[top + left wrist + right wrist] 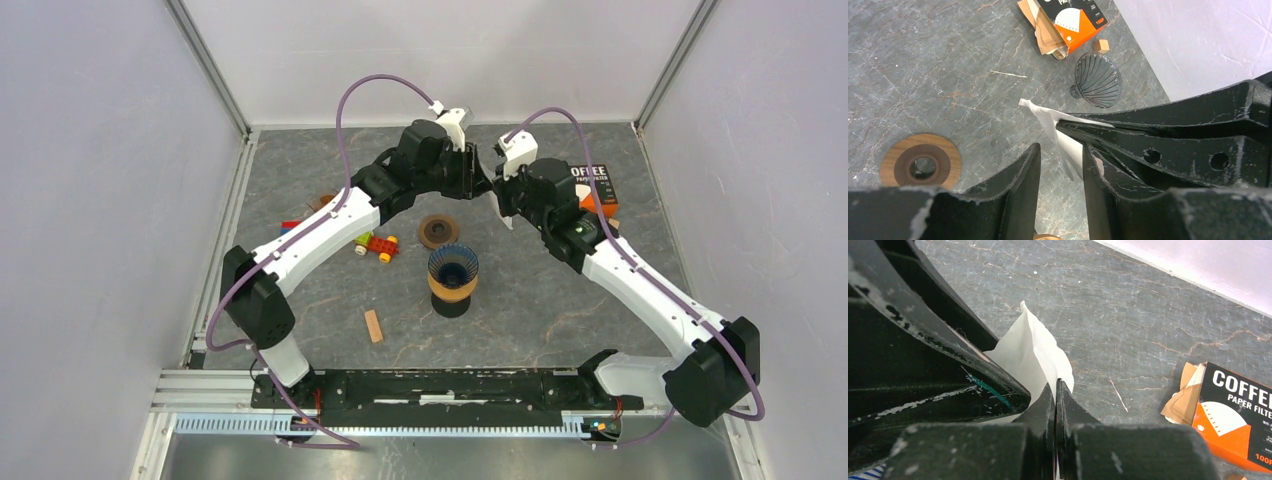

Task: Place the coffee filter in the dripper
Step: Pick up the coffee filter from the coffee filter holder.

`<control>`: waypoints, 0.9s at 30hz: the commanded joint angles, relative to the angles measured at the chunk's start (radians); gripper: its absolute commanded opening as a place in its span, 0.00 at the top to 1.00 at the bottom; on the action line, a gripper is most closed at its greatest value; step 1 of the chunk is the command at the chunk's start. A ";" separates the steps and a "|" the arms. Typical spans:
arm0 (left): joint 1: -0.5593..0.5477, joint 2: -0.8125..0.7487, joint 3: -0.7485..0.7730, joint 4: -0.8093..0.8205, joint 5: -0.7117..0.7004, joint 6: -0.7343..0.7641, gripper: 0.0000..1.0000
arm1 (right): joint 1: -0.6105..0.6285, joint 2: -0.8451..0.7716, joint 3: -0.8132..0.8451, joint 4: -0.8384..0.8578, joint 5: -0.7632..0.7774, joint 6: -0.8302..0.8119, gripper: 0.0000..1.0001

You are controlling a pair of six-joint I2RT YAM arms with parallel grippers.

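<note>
My right gripper [1055, 382] is shut on a white paper coffee filter [1033, 347] and holds it above the table at the back centre. My left gripper [1061, 147] is open. The filter [1048, 117] hangs in its gap, close against the right-hand finger [1093, 170]. In the top view both grippers meet tip to tip, left [480, 175] and right [503, 190]. A dark ribbed dripper [452, 268] with a wooden collar stands upright at the table's middle, in front of both grippers. A grey ribbed glass cone [1096, 80] lies next to the filter box.
An orange and black coffee filter box [597, 185] lies at the back right, with a small wooden cube [1101, 46] beside it. A wooden ring [438, 232] lies behind the dripper. Coloured toy blocks [378, 245] and a wooden block [373, 325] lie to the left.
</note>
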 commanded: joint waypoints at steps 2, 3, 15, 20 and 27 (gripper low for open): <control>-0.009 0.002 0.040 0.014 -0.005 -0.048 0.58 | -0.003 -0.001 0.054 0.038 0.039 0.030 1.00; -0.009 0.002 0.038 0.014 -0.003 -0.052 0.58 | -0.004 -0.001 0.056 0.037 0.044 0.031 1.00; -0.015 0.023 0.053 0.007 -0.033 -0.038 0.76 | -0.003 -0.007 0.062 0.038 0.052 0.044 1.00; -0.014 0.030 0.062 0.002 -0.062 -0.023 0.65 | -0.003 -0.016 0.051 0.042 0.050 0.052 1.00; -0.015 0.016 0.048 -0.006 -0.110 -0.008 0.56 | -0.005 -0.027 0.051 0.038 0.066 0.056 1.00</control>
